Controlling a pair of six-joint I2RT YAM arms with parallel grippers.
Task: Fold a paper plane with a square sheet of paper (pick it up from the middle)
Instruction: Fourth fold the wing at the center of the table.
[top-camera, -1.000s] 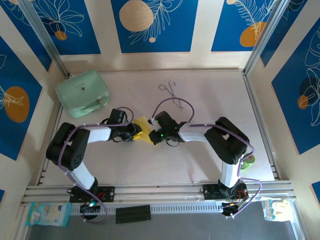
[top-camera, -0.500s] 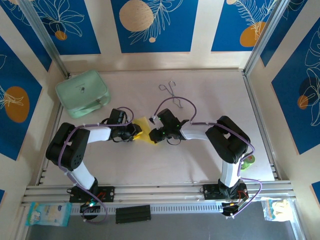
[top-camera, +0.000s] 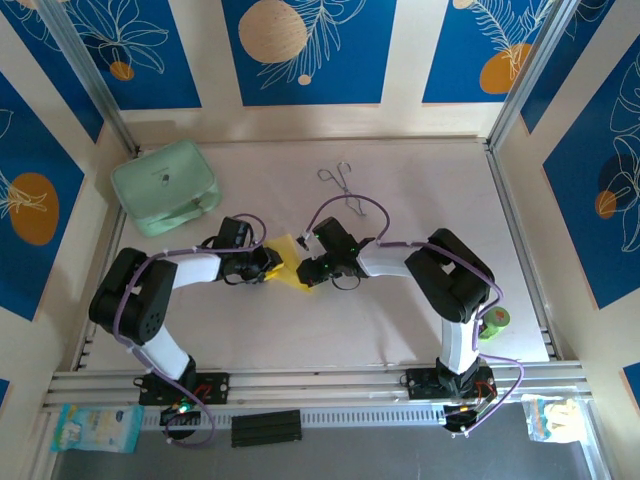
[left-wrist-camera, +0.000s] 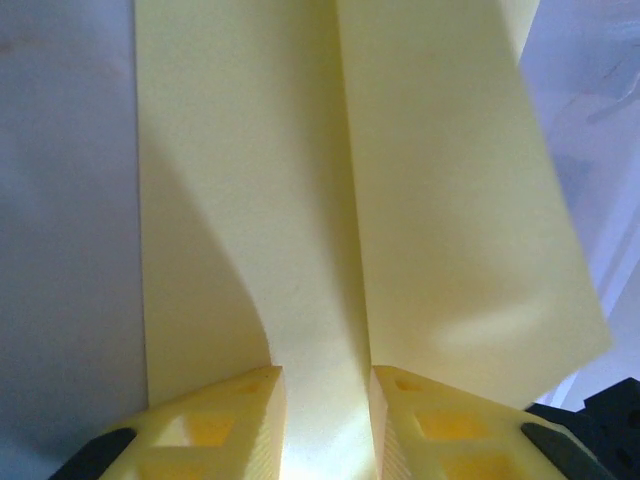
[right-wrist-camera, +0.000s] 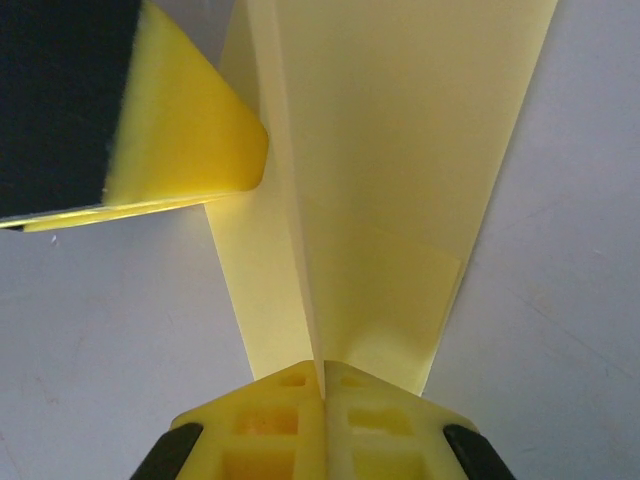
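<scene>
The yellow sheet of paper (top-camera: 287, 251), folded into a creased wedge, lies at the table's middle between both grippers. My left gripper (top-camera: 270, 263) is at its left edge. In the left wrist view its yellow fingers (left-wrist-camera: 235, 420) stand apart, open, over the sheet (left-wrist-camera: 450, 250), either side of a centre crease strip. My right gripper (top-camera: 309, 270) is at the sheet's right end. In the right wrist view it (right-wrist-camera: 322, 385) is shut on an upright fold of the paper (right-wrist-camera: 400, 180). The left gripper's fingertip (right-wrist-camera: 190, 130) touches the paper at the upper left.
A mint-green rounded case (top-camera: 165, 186) sits at the back left. Thin metal tongs (top-camera: 340, 185) lie at the back centre. A green tape roll (top-camera: 495, 321) rests near the right arm's base. Metal rails border the table's right and front sides.
The right gripper has edged slightly left and nearer along the paper, and its elbow has shifted, uncovering the green roll. The left arm has barely moved.
</scene>
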